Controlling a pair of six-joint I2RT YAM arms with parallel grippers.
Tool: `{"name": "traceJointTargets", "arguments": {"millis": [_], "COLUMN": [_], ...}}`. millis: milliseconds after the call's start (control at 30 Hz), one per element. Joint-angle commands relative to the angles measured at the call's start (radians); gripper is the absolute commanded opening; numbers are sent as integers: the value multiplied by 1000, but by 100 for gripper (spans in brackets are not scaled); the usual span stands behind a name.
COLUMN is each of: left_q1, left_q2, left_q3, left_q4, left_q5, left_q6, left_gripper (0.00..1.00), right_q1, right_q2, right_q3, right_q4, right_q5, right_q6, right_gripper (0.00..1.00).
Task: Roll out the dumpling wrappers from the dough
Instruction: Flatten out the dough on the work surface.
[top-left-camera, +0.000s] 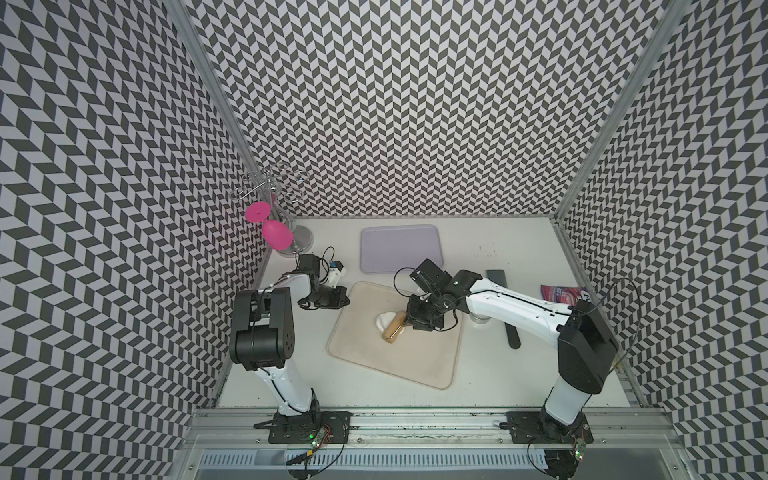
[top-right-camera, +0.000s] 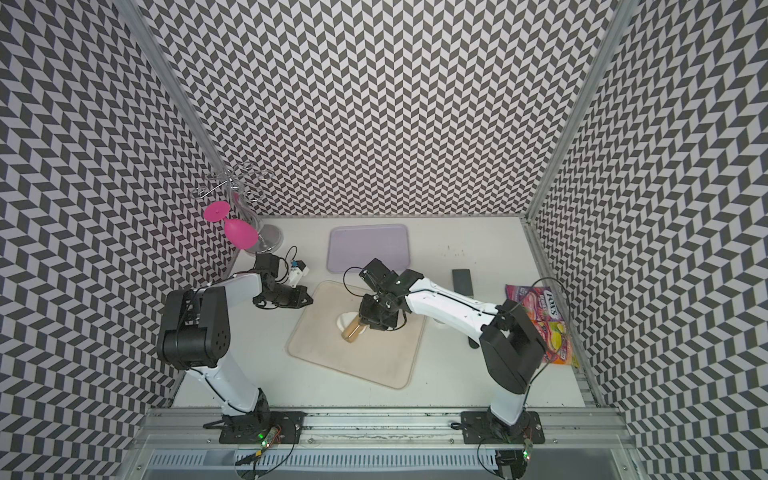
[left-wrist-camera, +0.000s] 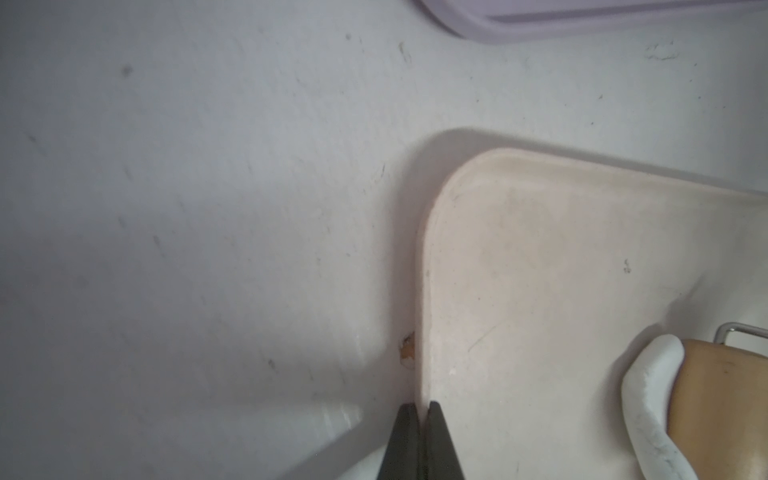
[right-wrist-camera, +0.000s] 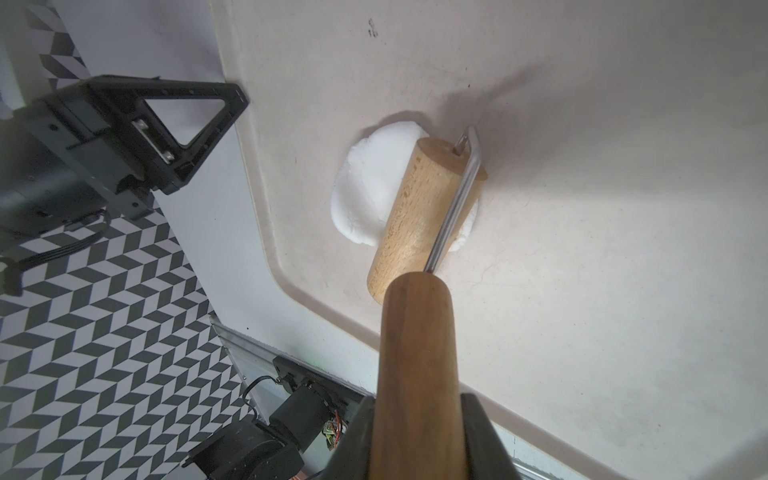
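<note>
The dough (right-wrist-camera: 370, 187) is a flattened white lump on the beige tray (top-left-camera: 415, 365), towards its far left part, and it shows in both top views (top-right-camera: 343, 321). A wooden roller (right-wrist-camera: 419, 216) lies across the dough's right side. My right gripper (right-wrist-camera: 415, 415) is shut on the roller's brown handle (right-wrist-camera: 415, 353) and hangs over the tray (top-left-camera: 417, 318). My left gripper (left-wrist-camera: 422, 409) is shut, its tips at the tray's left rim (left-wrist-camera: 430, 291), apart from the dough (left-wrist-camera: 648, 399). The dumpling wrappers are out of view.
A lilac tray (top-left-camera: 399, 249) lies behind the beige one. A metal rack with a pink glass (top-left-camera: 276, 235) stands at the back left. A dark flat black-handled tool (top-left-camera: 513, 336) and a candy bag (top-right-camera: 540, 320) lie on the right.
</note>
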Motion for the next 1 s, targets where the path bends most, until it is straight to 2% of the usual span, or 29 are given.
{"name": "traceJointTargets", "arguments": {"millis": [0, 333, 967], "left_q1": [7, 14, 16], "left_q2": [4, 6, 4], "left_q3": [-24, -25, -23], "left_q4": [-30, -27, -28], "left_q5": [-38, -47, -45], "left_q6": [-6, -8, -10], "left_gripper": [0, 0, 0], "right_q1": [-4, -64, -155], "right_q2": [164, 77, -76], "right_q3": [-183, -284, -382], "right_q4": [-322, -326, -372], "right_q5": [120, 125, 129], "right_q6": [0, -34, -41], "right_gripper": [0, 0, 0]}}
